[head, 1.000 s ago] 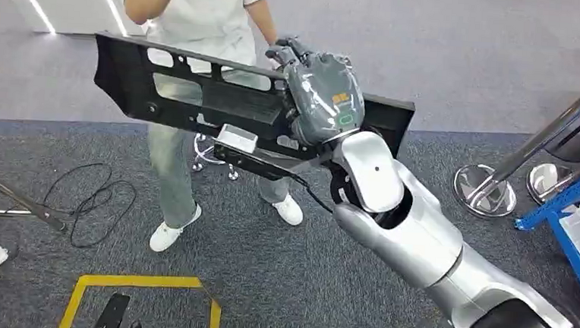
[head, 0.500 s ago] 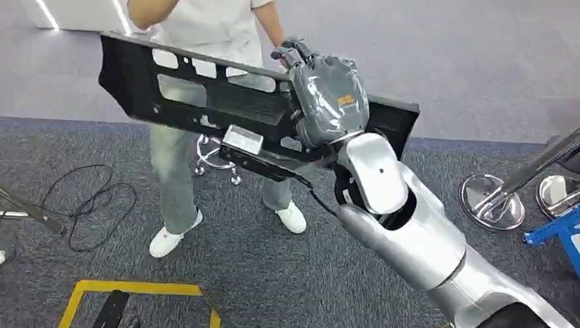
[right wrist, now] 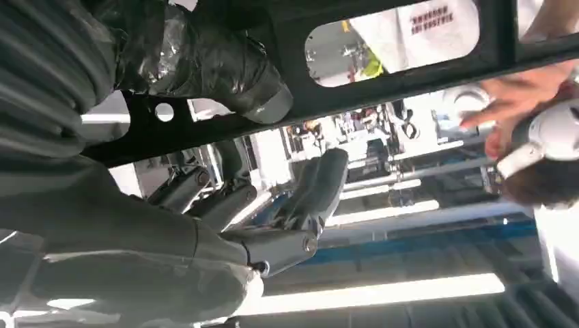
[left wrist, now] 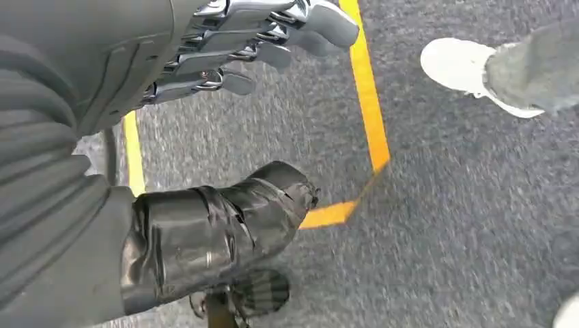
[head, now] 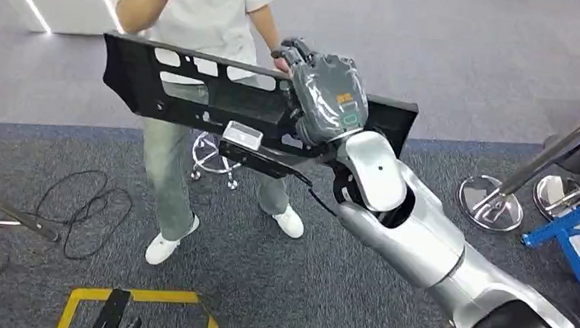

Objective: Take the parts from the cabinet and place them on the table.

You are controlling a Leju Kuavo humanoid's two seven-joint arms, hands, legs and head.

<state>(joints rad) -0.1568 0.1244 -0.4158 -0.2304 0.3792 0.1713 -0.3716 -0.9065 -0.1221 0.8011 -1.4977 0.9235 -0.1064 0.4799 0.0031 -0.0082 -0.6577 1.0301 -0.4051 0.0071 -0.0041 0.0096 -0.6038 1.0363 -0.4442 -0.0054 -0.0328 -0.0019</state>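
A long black plastic panel with cut-out windows (head: 200, 90) is held up in the air by the right hand (head: 325, 98), whose fingers (head: 294, 54) are hooked over the panel's upper edge near its three o'clock end; in the right wrist view the thick grey thumb (right wrist: 225, 68) is seen pressed against the dark bar (right wrist: 410, 75). The part is thus judged to be already out of the cabinet, with the carrying step in hand. Neither cabinet nor table is to be seen, so the placing is judged to be wholly left to do.

The left hand (left wrist: 225, 61) is hung low over the grey carpet (left wrist: 444, 205), above a yellow taped floor outline (left wrist: 369, 102); nothing is held in it and its fingers are loosely spread. At twelve o'clock, just behind the panel, a person in a white shirt and pale trousers (head: 197, 21) is standing. At three o'clock the chrome stanchion bases (head: 490, 203) and a blue shelf frame (head: 572, 227) are found.
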